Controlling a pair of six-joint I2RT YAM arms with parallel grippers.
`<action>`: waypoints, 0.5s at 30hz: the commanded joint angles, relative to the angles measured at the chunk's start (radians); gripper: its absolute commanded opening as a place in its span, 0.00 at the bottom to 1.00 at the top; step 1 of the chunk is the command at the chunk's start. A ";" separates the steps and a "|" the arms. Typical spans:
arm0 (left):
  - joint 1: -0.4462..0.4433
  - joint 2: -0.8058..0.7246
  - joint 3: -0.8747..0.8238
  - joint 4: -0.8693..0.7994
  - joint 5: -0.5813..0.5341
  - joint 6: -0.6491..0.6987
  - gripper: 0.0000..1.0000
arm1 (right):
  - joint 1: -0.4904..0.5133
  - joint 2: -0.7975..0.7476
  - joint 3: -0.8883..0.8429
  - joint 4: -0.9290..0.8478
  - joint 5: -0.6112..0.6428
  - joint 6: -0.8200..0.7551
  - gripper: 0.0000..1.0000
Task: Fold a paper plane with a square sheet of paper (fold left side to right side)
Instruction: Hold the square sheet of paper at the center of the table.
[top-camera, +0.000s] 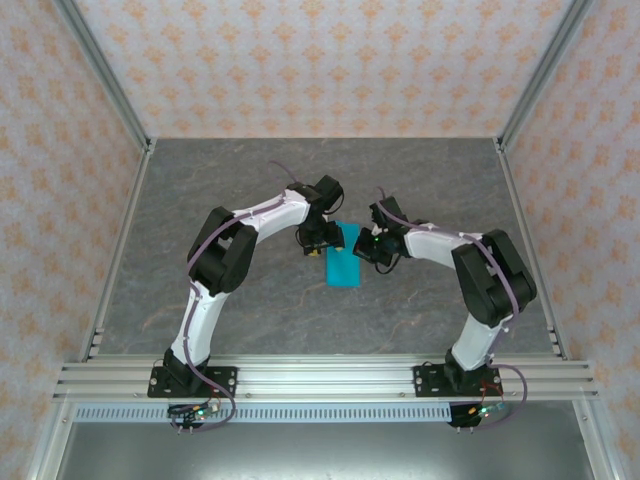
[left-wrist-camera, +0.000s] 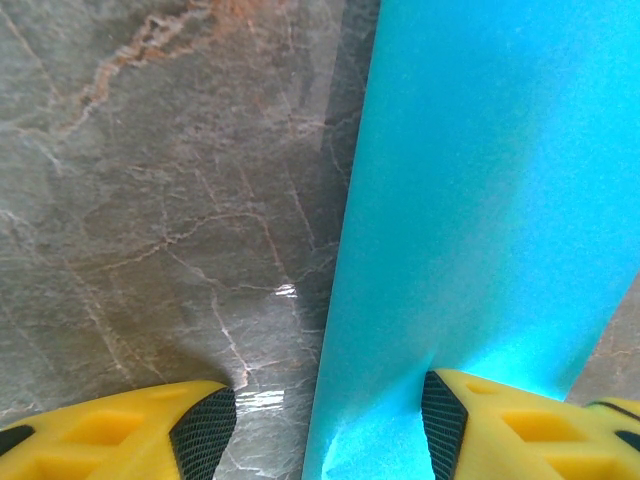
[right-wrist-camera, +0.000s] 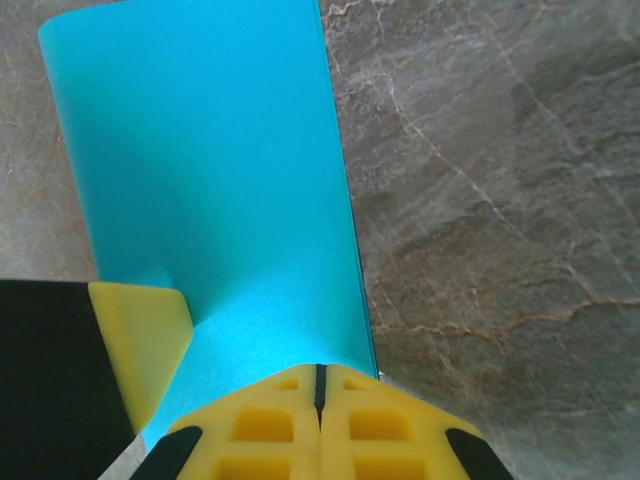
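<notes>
We log a grey marbled table (top-camera: 250, 190) with pale and brownish veins and a few glossy glints. One thing lies directly on it: the square sheet of paper (top-camera: 343, 266), bright cyan and plain, near the table's middle. It is doubled over into a narrow rectangle. Two layer edges meet along one long side; the other long side looks rounded, not pressed flat.

The left arm (top-camera: 215, 265) and right arm (top-camera: 490, 275) rise from the bottom of the overhead frame and bend inward toward centre. The left gripper (top-camera: 316, 243) points down, its yellow fingers (left-wrist-camera: 200, 430) spread apart. Just beside it, the right gripper (top-camera: 378, 250) is closed tight.
</notes>
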 joint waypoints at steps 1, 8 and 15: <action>-0.044 0.157 -0.071 0.011 0.000 -0.008 0.59 | 0.009 0.022 0.027 -0.005 -0.003 -0.009 0.06; -0.043 0.144 -0.072 0.016 0.004 -0.004 0.59 | 0.013 0.068 0.042 -0.098 0.036 -0.011 0.05; -0.020 0.063 -0.102 0.070 0.014 -0.006 0.59 | 0.013 0.108 0.055 -0.204 0.081 -0.022 0.05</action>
